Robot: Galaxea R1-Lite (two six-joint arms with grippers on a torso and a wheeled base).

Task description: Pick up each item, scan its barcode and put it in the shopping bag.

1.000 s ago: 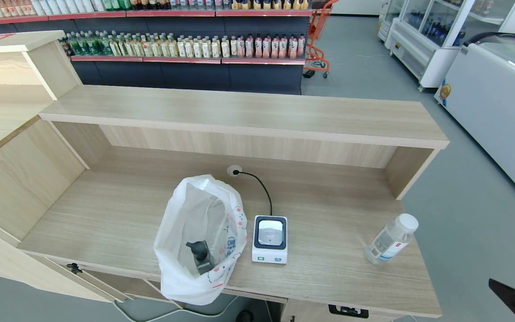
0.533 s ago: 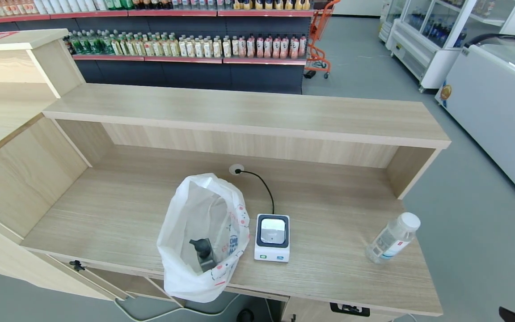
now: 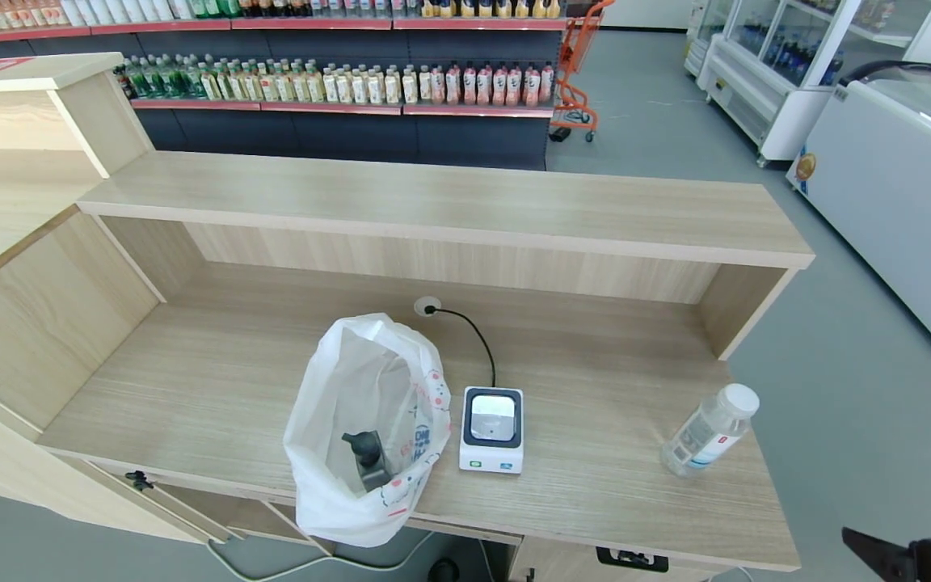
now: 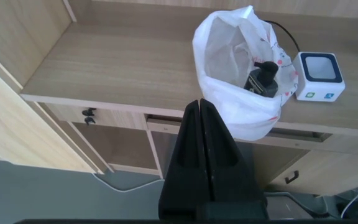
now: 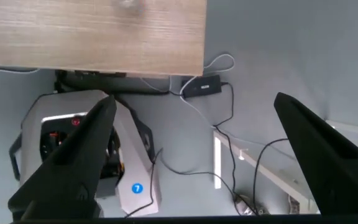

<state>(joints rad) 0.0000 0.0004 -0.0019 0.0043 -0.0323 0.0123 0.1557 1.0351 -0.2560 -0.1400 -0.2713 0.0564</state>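
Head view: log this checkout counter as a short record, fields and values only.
bag: shopping bag, open, left of scanner
in bag: dark pump bottle
on counter: clear bottle, right end, apart from scanner
left gripper: shut, empty
right gripper: open, empty, beyond the counter's edge

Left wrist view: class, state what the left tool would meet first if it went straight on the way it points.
Most likely the shopping bag: the shut left tool points at its side, where it overhangs the counter's front edge. Depth is unclear, so it could graze that edge first.
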